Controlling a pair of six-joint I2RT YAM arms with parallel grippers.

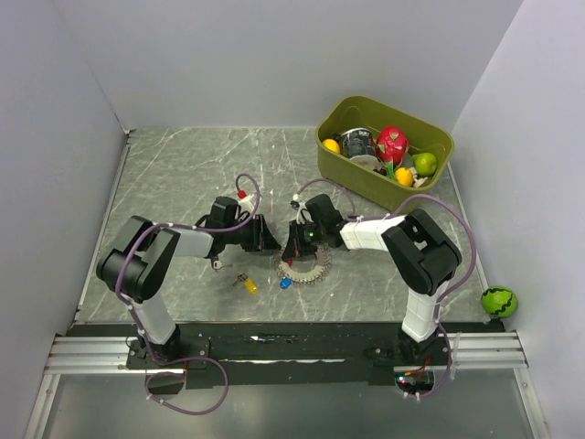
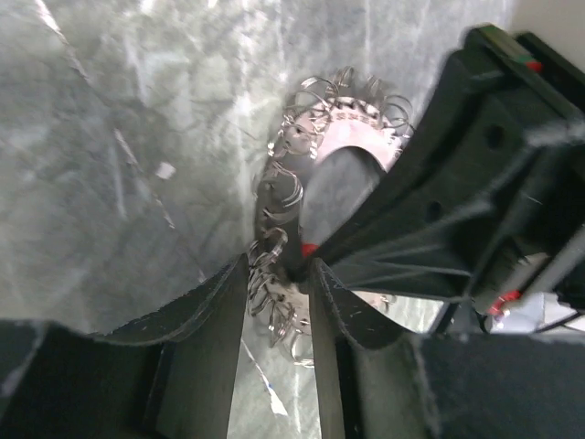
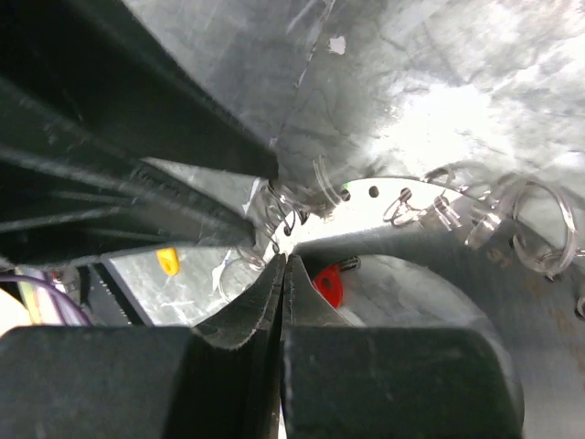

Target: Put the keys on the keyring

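Pinching the keyring (image 1: 304,267) at its ten-o'clock rim, the right gripper (image 3: 281,265) is pressed together; the left gripper (image 2: 279,270) stands parted beside it. Yellow key (image 1: 249,285) waits near eight o'clock, likely fetched next.

Grey marbled tabletop (image 1: 183,174), plain white walls (image 1: 274,55).

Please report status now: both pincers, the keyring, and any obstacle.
Right pincer shut on thin metal keyring. Left pincer part open, straddling its rim. Yellow-capped key loose on table. No obstacle visible.
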